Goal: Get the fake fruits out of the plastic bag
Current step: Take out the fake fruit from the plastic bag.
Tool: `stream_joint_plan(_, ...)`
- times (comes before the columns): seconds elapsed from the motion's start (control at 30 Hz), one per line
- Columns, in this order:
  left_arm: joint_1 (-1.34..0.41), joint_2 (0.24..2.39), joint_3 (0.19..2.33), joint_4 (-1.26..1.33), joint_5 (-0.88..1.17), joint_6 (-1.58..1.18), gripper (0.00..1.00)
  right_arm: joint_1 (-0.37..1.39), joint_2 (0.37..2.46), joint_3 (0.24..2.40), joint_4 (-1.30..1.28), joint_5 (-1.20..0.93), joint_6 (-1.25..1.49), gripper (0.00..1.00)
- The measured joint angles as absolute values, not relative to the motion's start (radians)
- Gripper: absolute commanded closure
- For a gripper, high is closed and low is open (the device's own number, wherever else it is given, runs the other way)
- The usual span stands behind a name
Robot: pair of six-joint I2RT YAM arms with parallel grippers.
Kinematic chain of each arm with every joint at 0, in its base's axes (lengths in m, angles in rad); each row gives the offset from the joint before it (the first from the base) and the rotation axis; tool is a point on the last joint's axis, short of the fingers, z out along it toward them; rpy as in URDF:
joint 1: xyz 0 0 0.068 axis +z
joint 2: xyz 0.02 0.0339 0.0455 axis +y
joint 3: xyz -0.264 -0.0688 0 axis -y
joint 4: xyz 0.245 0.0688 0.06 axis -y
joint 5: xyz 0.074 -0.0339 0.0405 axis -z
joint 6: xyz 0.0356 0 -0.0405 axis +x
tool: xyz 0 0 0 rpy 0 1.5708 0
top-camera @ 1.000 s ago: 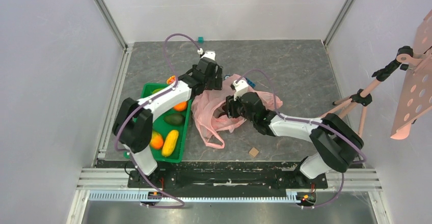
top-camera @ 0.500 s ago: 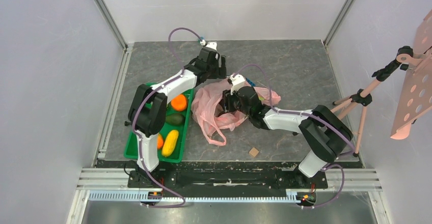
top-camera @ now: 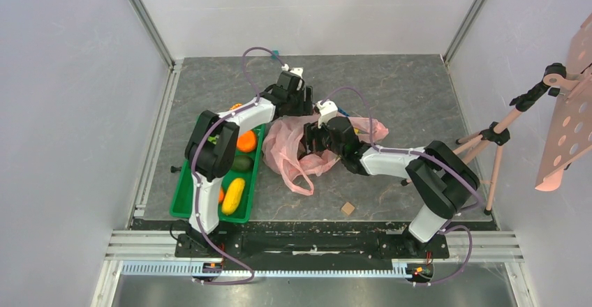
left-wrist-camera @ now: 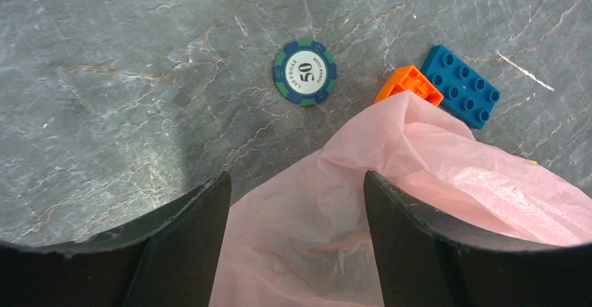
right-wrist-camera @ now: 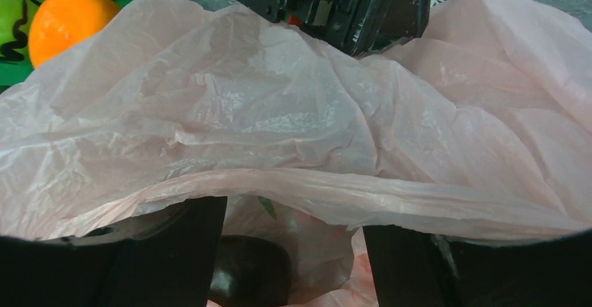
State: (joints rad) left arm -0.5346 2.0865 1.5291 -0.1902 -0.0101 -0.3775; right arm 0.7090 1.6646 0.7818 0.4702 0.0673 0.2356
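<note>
Crinkly pink plastic bag (top-camera: 286,146) lies mid-table between two claws. Left gripper (left-wrist-camera: 294,188) and right gripper (right-wrist-camera: 293,213) both stand spread around its thin, translucent folds.

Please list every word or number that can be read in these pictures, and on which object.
"50": centre of the poker chip.
"LAS VEGAS": small curved print beside the 50, on the same chip.
No other text is clearly readable.
</note>
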Motion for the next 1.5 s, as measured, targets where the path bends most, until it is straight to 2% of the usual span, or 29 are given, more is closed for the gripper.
stream_joint_plan(0.17, -0.535, 2.1, 1.529, -0.191, 0.026, -0.38, 0.44, 0.704, 1.678, 0.788, 0.47, 0.083, 0.224, 0.21)
stream_joint_plan(0.23, -0.535, 2.101, 1.529, -0.191, 0.037, -0.381, 0.47, 0.7, 1.688, 0.796, 0.47, 0.088, 0.222, 0.2)
stream_joint_plan(0.43, -0.539, 2.101, 1.515, -0.177, 0.065, -0.39, 0.71, 0.695, 1.708, 0.809, 0.469, 0.095, 0.216, 0.17)
stream_joint_plan(0.63, -0.546, 2.101, 1.485, -0.176, 0.09, -0.411, 0.82, 0.691, 1.739, 0.83, 0.471, 0.095, 0.215, 0.17)
stream_joint_plan(0.83, -0.552, 2.101, 1.468, -0.165, 0.112, -0.411, 0.9, 0.69, 1.772, 0.847, 0.474, 0.094, 0.216, 0.17)
stream_joint_plan(1.23, -0.559, 2.098, 1.423, -0.136, 0.15, -0.418, 0.93, 0.69, 1.863, 0.896, 0.478, 0.08, 0.215, 0.2)
stream_joint_plan(1.3, -0.559, 2.096, 1.414, -0.131, 0.16, -0.419, 0.93, 0.69, 1.877, 0.902, 0.478, 0.078, 0.215, 0.23)
stream_joint_plan(1.5, -0.56, 2.089, 1.409, -0.125, 0.165, -0.424, 0.94, 0.69, 1.899, 0.908, 0.476, 0.075, 0.211, 0.41)
